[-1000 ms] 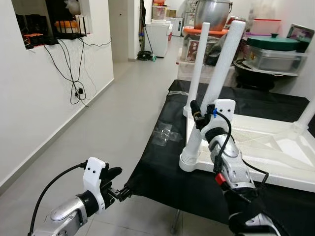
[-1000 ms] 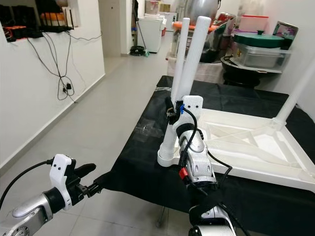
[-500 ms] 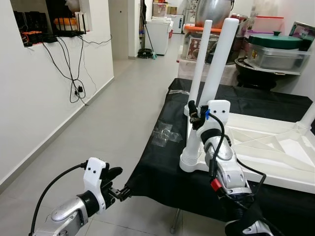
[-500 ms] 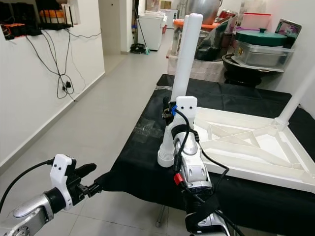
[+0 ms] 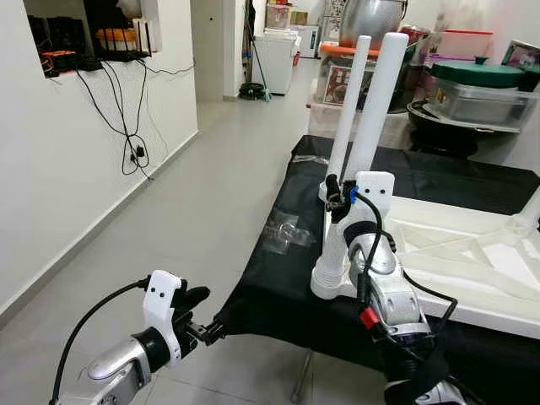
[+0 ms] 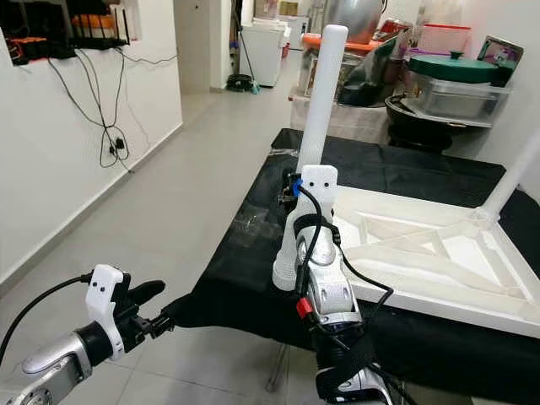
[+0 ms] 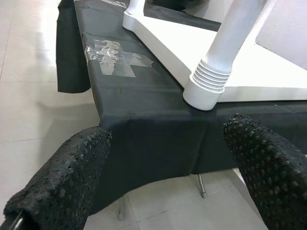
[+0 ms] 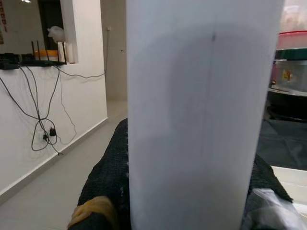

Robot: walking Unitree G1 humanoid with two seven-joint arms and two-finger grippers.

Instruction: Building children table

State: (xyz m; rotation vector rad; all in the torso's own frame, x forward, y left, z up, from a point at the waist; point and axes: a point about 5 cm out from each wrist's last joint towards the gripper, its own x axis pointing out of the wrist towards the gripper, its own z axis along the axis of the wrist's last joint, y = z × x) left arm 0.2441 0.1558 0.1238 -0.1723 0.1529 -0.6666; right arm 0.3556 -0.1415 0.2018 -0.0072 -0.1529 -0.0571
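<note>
White plastic throughout: the upturned children's tabletop lies on a black-draped desk, one corner at the desk's near-left edge. Our right gripper is pinched on the near leg, about midway up the shaft, above its ribbed collar. A second leg stands at the next corner back. Our left gripper hovers off the desk's near-left corner, jaws spread, holding nothing. We judge the leg is being seated: keep it plumb, press straight down, avoid levering sideways.
</note>
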